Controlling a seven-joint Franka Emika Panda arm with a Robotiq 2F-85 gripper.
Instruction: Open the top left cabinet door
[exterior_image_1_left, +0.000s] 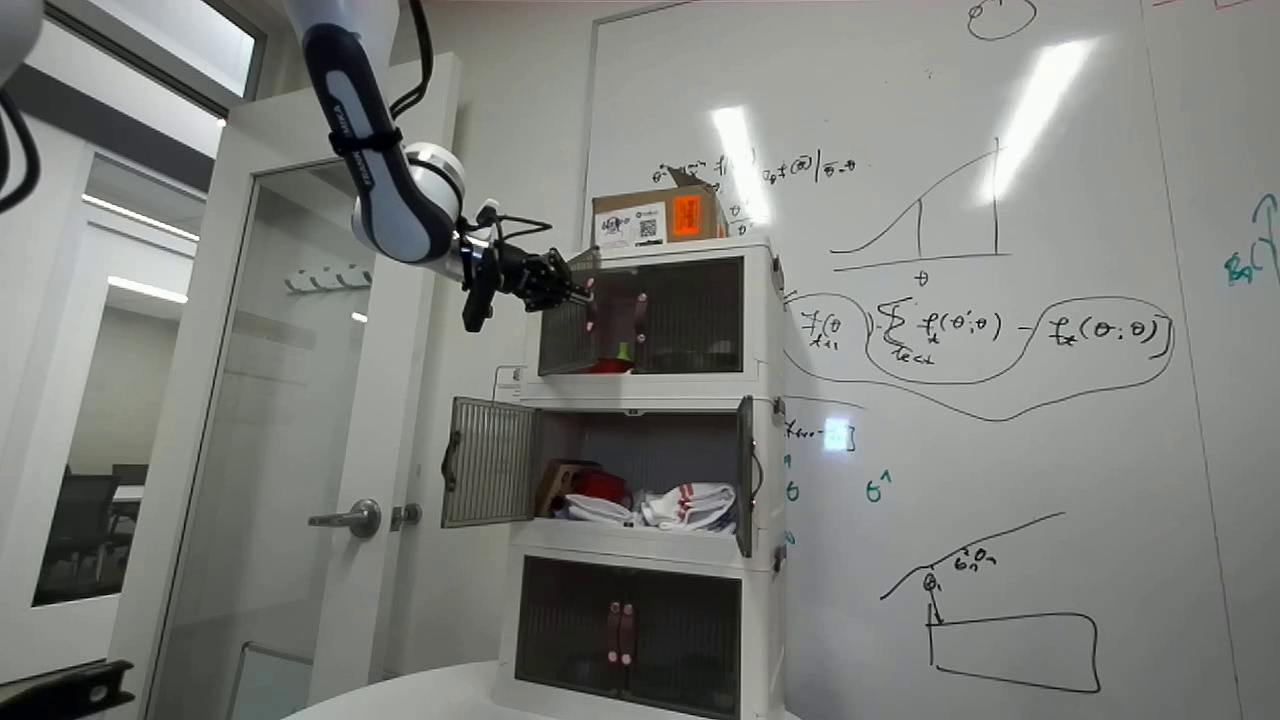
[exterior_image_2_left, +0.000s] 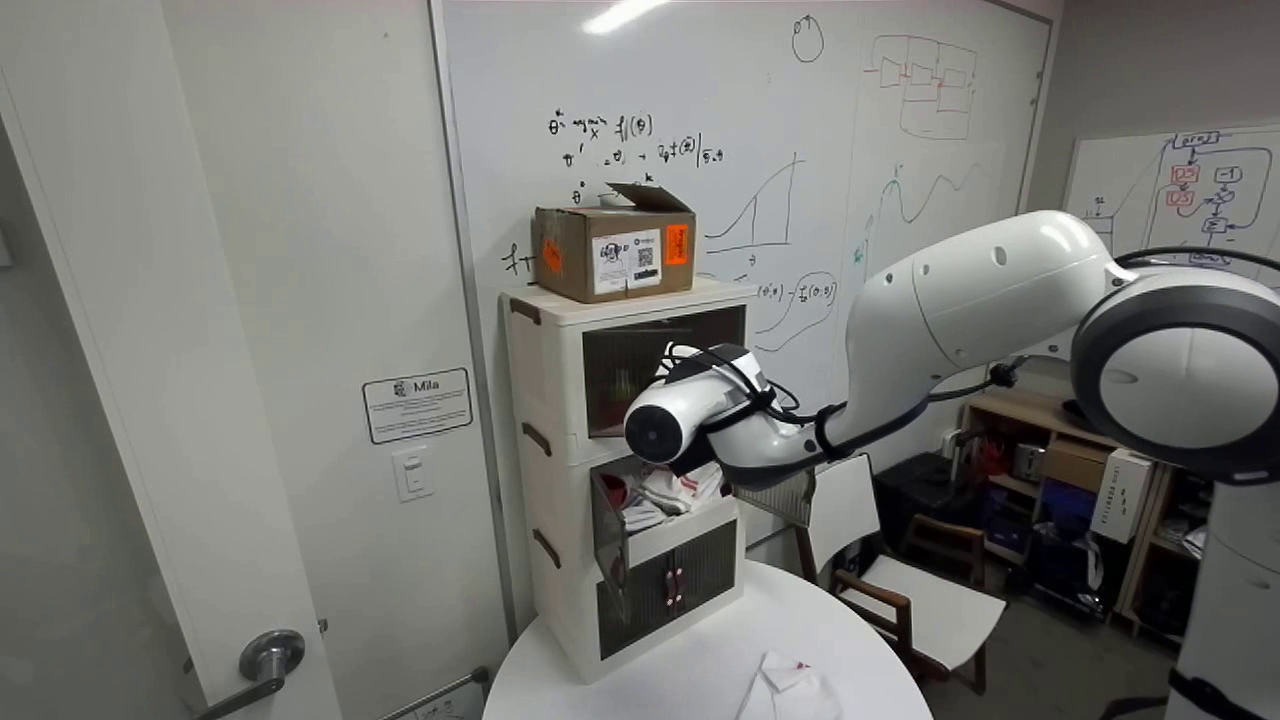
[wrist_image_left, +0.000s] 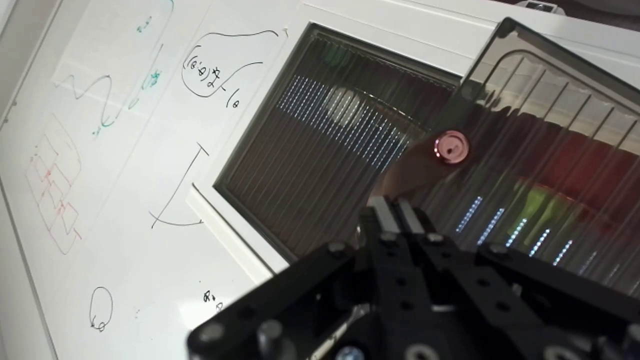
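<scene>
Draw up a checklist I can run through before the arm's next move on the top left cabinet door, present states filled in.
1. Top left cabinet door fully open: not ok, only ajar.
2. Gripper at the door handle: ok, its jaws nearly together there.
3. Firm hold on that handle: cannot tell, the contact is hidden.
4. Top right door shut: ok, it looks flush.
5. Cardboard box out of the way: probably ok, it rests on top of the cabinet.
6. Red and green contents behind the ajar door secure: cannot tell.

Top left cabinet door (exterior_image_1_left: 568, 338), ajar
</scene>
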